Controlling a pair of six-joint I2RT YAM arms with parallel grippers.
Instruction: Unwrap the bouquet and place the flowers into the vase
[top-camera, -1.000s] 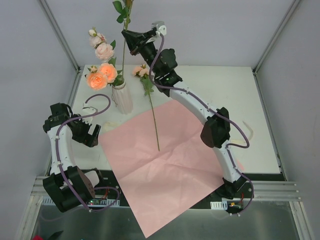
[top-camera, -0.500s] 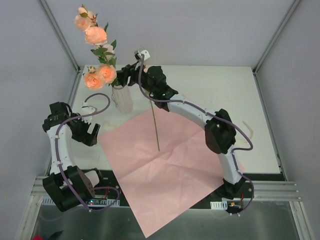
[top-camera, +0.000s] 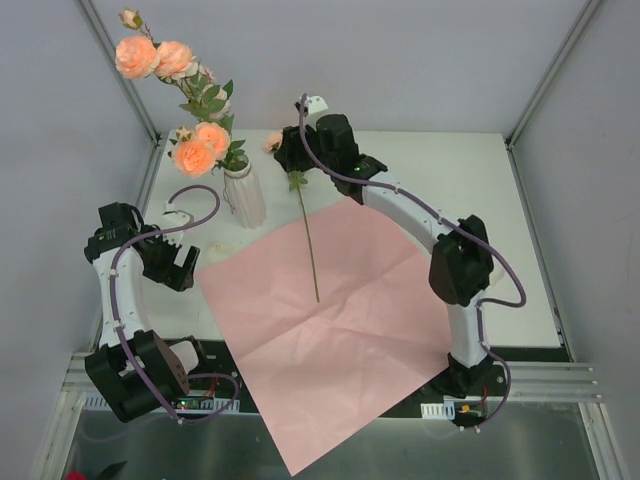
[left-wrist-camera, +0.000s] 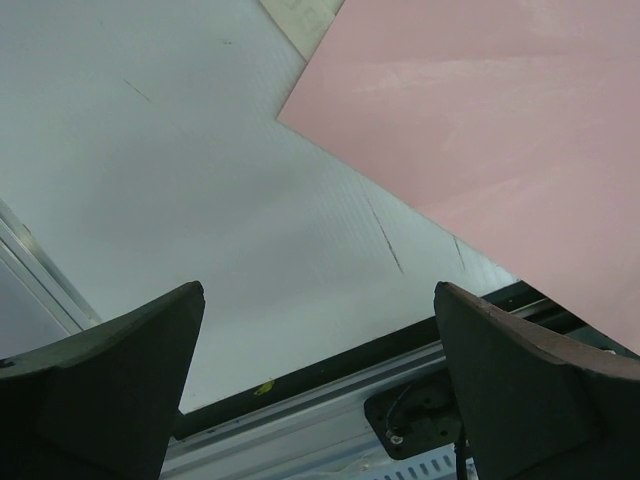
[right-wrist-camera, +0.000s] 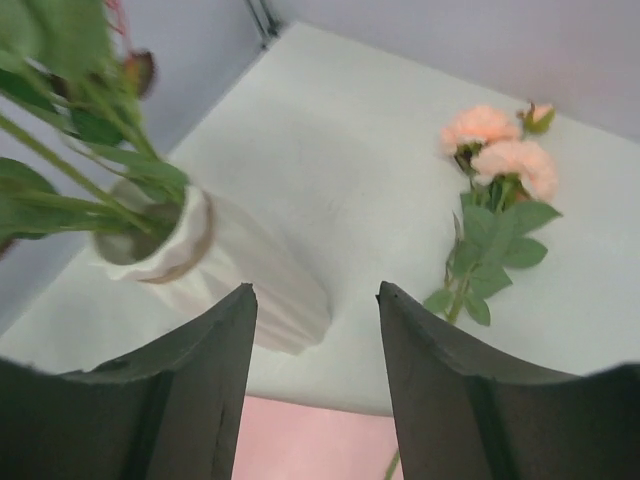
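Note:
The white ribbed vase (top-camera: 244, 196) stands at the back left of the table and holds several peach-pink flowers (top-camera: 199, 150); one tall stem leans up and left with roses (top-camera: 152, 56) at its top. In the right wrist view the vase (right-wrist-camera: 240, 275) is just ahead of my fingers. One more rose (top-camera: 306, 232) lies with its stem across the flat pink wrapping paper (top-camera: 330, 320), its blossoms (right-wrist-camera: 498, 148) on the white table. My right gripper (top-camera: 291, 152) (right-wrist-camera: 315, 292) hangs open and empty to the right of the vase. My left gripper (top-camera: 180, 268) (left-wrist-camera: 320, 295) is wide open above the table.
A cream ribbon piece (top-camera: 497, 262) lies on the table at the right, and another cream scrap (top-camera: 222, 246) sits by the vase's foot. The enclosure's grey walls and corner posts (top-camera: 120, 70) stand close behind the vase. The table's front rail (left-wrist-camera: 330, 400) runs under my left gripper.
My right gripper carried a tall rose stem left into the vase, opened and let it go, then drew back to the right. The left arm has not moved.

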